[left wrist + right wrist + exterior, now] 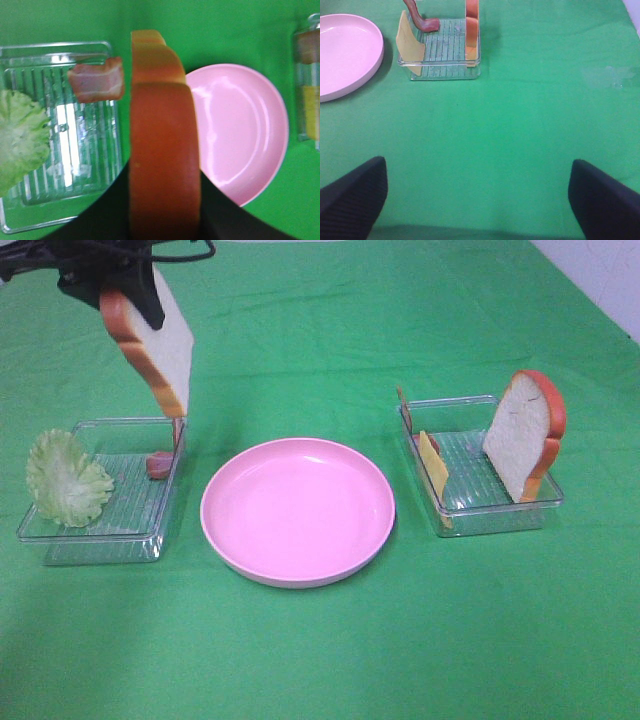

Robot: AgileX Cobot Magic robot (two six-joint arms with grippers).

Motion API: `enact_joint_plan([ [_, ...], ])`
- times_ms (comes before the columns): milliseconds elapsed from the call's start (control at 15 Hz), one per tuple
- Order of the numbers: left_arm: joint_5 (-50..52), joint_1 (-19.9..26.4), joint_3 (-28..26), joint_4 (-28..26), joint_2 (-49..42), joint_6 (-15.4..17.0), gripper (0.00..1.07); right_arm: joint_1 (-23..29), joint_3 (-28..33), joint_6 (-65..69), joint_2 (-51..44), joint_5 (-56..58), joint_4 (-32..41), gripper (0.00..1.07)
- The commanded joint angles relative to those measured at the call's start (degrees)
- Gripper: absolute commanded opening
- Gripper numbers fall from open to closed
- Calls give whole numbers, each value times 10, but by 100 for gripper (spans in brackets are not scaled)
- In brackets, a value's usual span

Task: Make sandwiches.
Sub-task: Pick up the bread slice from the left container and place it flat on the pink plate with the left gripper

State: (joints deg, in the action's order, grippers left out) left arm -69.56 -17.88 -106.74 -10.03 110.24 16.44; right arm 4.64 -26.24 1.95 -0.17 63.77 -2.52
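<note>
— So, what does the left claw (128, 292) do at this moment?
— It is clenched on a white toy bread slice with orange-brown crust (155, 340). It grasps the slice at the top edge and holds it in the air, tilted, above the far right corner of the left clear plastic rectangular tray (60, 540).
— Does the slice touch something?
— Its lower end hangs just above a pink-red bacon strip (160, 462) that leans at the right wall of that tray. Whether they touch, I cannot tell.
— What else is in this tray?
— A pale green ruffled lettuce leaf (65, 480), at the left side, standing partly over the rim.
— And in the middle?
— The round pink plate (297, 510) sits between the two trays on the green cloth (320, 660).
— And on the right?
— The right clear plastic tray (490, 525) holds the second white bread slice (525, 430), upright at its right side. A small yellow cheese slice (434, 465) leans at the left wall, and a second bacon strip (404, 408) stands at the far left corner.
— And the right claw (477, 205)?
— It is released. Its two black fingers (350, 200) stand wide apart with only green cloth between them. It hovers well apart from the right tray, and the high camera does not show it.
</note>
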Motion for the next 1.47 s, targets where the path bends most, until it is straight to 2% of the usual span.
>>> enact_joint_plan([
  [67, -50, -3, -38, -66, -9, -30, 14, -1, 2, -5, -15, -7, 2, 94],
  [133, -47, -3, -41, -85, -9, -39, 14, -1, 2, -5, -15, -7, 2, 94],
  [267, -26, -3, -41, -152, -5, -85, 14, -1, 2, -5, -15, -7, 2, 94],
  [333, -17, -3, -41, -210, 6, -124, 14, -1, 2, -5, -15, -7, 2, 94],
  [400, -17, -3, -41, -246, 17, -148, 14, -1, 2, -5, -15, -7, 2, 94],
  [533, -27, -9, -41, -300, 51, -176, 14, -1, 2, -5, -15, -7, 2, 94],
  [667, -34, -22, -41, -304, 74, -187, 14, -1, 2, -5, -15, -7, 2, 94],
  [867, -38, -65, -41, -301, 140, -202, 14, -1, 2, -5, -15, -7, 2, 94],
  [1467, -33, -74, -41, -286, 223, -205, 14, -1, 2, -5, -15, -7, 2, 94],
])
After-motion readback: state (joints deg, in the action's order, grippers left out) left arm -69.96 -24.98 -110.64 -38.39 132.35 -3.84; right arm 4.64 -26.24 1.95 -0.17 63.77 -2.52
